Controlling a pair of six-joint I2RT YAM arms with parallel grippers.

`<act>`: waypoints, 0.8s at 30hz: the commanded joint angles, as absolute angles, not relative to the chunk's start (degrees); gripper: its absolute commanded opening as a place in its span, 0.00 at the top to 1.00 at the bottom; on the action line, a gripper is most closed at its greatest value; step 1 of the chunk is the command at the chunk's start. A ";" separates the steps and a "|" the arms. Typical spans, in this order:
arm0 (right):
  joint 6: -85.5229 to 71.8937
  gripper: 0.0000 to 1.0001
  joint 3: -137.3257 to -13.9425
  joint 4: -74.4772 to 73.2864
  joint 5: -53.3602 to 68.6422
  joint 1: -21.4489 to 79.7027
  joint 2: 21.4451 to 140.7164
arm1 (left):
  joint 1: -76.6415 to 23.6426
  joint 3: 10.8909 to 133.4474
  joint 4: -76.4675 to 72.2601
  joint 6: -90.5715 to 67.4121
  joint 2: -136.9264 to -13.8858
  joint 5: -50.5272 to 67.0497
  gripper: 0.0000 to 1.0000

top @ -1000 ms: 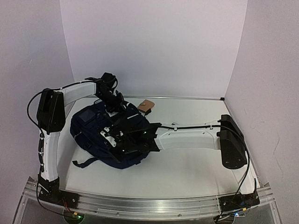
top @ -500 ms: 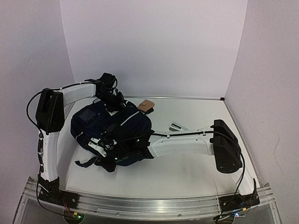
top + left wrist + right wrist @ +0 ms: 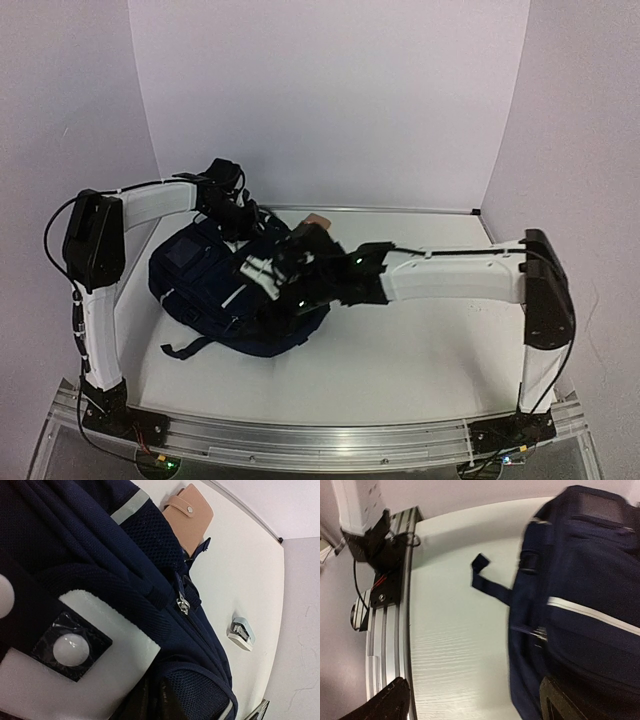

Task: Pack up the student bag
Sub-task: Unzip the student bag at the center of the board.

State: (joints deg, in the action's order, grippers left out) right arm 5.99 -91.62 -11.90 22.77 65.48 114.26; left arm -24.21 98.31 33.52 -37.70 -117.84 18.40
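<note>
"Navy fabric on the white table (image 3: 420, 350): is that the student bag (image 3: 215, 290)?"

"Yes. It lies on the table's left half, with a dark strap (image 3: 185, 347) trailing toward the near edge."

"And the right gripper (image 3: 262, 275)?"

"It hangs over the bag's front, jaws spread wide, holding nothing."

"The left gripper (image 3: 235, 208)?"

"It sits at the bag's far top edge. Its black fingers lie against the fabric, but a pinch cannot be confirmed."

"Anything else?"

"A tan snap wallet (image 3: 187, 517) touches the bag's far side. A small grey object (image 3: 241, 632) lies apart from the bag."
</note>
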 commanded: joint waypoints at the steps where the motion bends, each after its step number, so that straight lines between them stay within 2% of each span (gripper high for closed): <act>1: 6.14 0.02 -86.71 -13.07 21.63 58.00 101.93 | -23.03 93.49 39.55 -35.40 -111.68 14.32 0.77; 6: 6.21 0.02 -85.88 -19.25 20.77 47.76 100.24 | -23.03 95.49 41.75 -33.96 -109.98 14.50 0.41; 8: 6.99 0.02 -87.98 -23.72 20.72 42.72 102.61 | -23.03 97.55 43.22 -33.10 -109.51 14.10 0.32; 12: 13.21 0.02 -91.80 -30.93 17.69 34.71 108.55 | -23.09 101.56 46.34 -31.26 -108.26 13.72 0.04; 13: 14.81 0.02 -92.65 -32.54 17.39 32.97 109.88 | -23.12 102.41 47.16 -30.90 -107.92 13.73 0.01; 17: 19.80 0.02 -95.72 -37.11 16.25 27.88 114.95 | -23.16 103.35 49.36 -30.15 -106.15 13.64 0.00; 24: 26.33 0.05 -96.24 -40.21 14.23 25.47 120.40 | -24.53 99.20 48.90 -30.15 -102.24 15.94 0.00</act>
